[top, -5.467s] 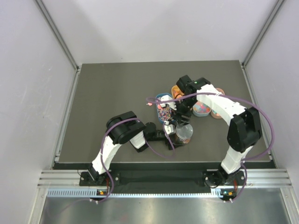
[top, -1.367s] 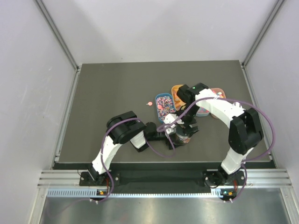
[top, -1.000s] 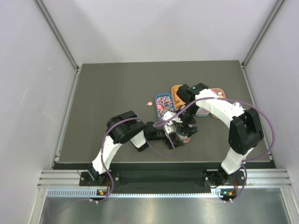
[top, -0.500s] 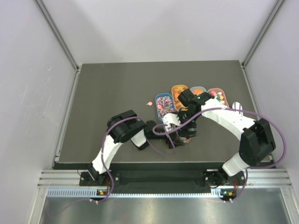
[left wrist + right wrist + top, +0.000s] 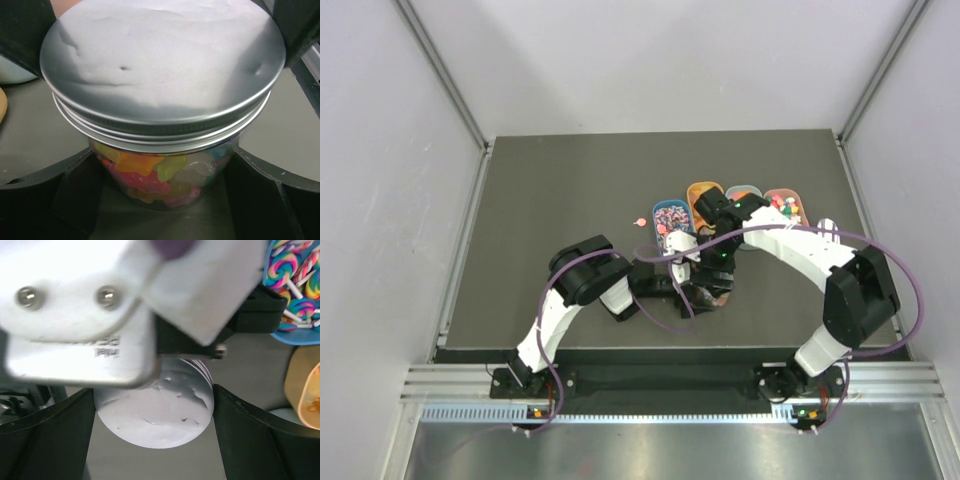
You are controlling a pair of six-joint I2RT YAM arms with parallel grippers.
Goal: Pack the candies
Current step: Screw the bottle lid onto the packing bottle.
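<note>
Left wrist view: left gripper [image 5: 162, 167] is clamped low on the glass of the clear jar [image 5: 215, 162], one finger on each side, both touching.

The candies [image 5: 145, 172] are yellow, orange, pink and pale gummies. They sit inside the jar, directly between the left jaws and under the metal lid [image 5: 160, 70]. The lid rests on the jar mouth with its thread band showing; cannot tell how tight it is.

Right wrist view: right gripper [image 5: 154, 400] comes from above and pinches the lid, whose rim touches both fingers. The candies are below these jaws, hidden by the lid. The left wrist housing fills the upper part of the view.

Blue tray [image 5: 300, 340] and orange tray [image 5: 302, 385] lie outside the right jaws, beyond one finger and apart from it.
</note>
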